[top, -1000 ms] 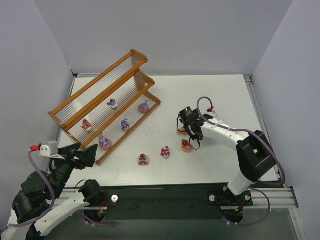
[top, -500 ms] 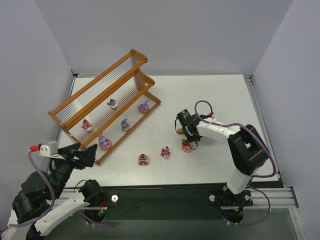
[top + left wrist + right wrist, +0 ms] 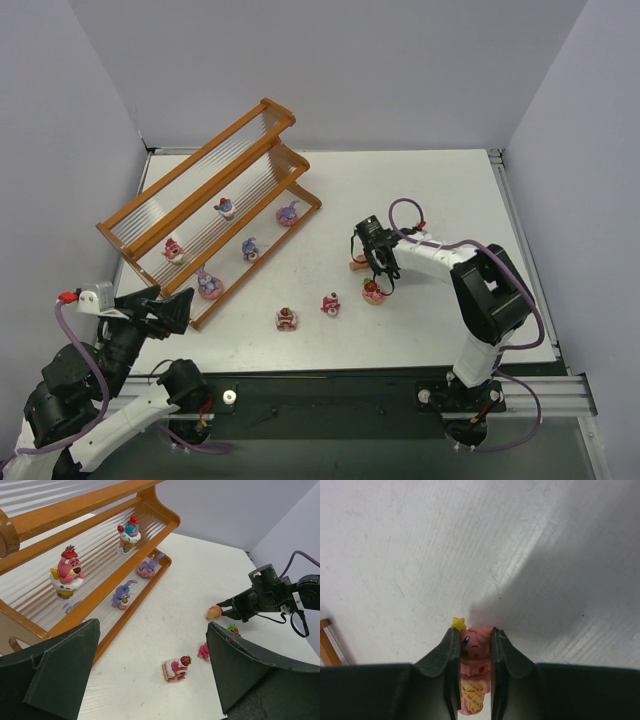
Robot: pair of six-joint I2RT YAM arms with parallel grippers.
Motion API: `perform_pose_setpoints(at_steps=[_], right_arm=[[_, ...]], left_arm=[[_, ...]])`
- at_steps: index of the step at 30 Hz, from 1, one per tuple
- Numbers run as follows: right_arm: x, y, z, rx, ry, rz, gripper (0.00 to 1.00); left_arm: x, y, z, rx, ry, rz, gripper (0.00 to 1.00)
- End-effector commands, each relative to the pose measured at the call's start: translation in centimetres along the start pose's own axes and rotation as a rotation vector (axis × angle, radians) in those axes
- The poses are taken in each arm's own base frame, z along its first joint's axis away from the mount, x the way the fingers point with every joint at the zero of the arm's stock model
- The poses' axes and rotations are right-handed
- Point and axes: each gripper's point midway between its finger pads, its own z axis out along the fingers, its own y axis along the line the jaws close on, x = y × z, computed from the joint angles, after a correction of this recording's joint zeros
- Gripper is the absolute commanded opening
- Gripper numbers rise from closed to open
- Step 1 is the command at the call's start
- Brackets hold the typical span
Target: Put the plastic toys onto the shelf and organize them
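White table (image 3: pixel 440 200) and plain grey walls (image 3: pixel 350 70) fill the room. The shelf (image 3: pixel 190 162) stands on the left side of the table, set at a slant. Five toys (image 3: pixel 226 208) sit on the steps of the shelf. Three more wait on the table, off to the right of the shelf's bottom step.

The right gripper (image 3: pixel 472 635) is squeezed tight on a pink ice cream toy (image 3: pixel 472 690), well to the right of the shelf. It is low by the table, but I cannot tell if the toy touches it. The left gripper (image 3: pixel 183 310) is spread wide with nothing in it, near the front end of the shelf.

I think this is the pick-up step. Next the right arm should lift the toy, carry it left to the shelf and stand it in a free spot without bumping the others.
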Motion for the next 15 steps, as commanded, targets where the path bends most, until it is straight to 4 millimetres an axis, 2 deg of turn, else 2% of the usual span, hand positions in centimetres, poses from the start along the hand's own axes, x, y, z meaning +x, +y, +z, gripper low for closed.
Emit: perform_pose_setpoints(at_steps=[1,3,4,6,7,9,11,14,15], right_arm=[[-0.4,2.4,-0.7,-0.085,-0.006,-0.123,0.00],[-0.6,3.9,-1.5,-0.152,-0.011,-0.220,0.00],[-0.5,5.9,-2.1,-0.234,-0.019,-0.248,0.00],[-0.5,8.4,-3.6,-0.341,-0.038,-0.308,0.00],[-0.1,9.9,-4.8,-0.419,-0.070,-0.412,0.00],[-0.8,11.6,-6.7,-0.446,-0.152,-0.493,0.00],[-0.8,12.2,-7.7,-0.436,-0.192,-0.582,0.00],[-0.7,12.6,-8.4,-0.441,-0.187,-0.612,0.00],[-0.2,12.6,-8.7,-0.459,-0.161,-0.627,0.09]], left_arm=[[-1.4,0.1,-0.7,0.013,-0.034,-0.038,0.97],[-1.4,0.1,-0.7,0.012,-0.034,-0.038,0.97],[-1.3,0.1,-0.7,0.011,-0.033,-0.037,0.97],[-1.4,0.0,-0.7,0.014,-0.035,-0.039,0.97],[-1.3,0.0,-0.7,0.014,-0.032,-0.037,0.97],[-1.3,0.0,-0.7,0.014,-0.032,-0.037,0.97],[-1.2,0.1,-0.6,0.010,-0.031,-0.036,0.97],[-1.1,0.0,-0.6,0.014,-0.031,-0.037,0.97],[-1.1,0.0,-0.5,0.012,-0.030,-0.038,0.97]])
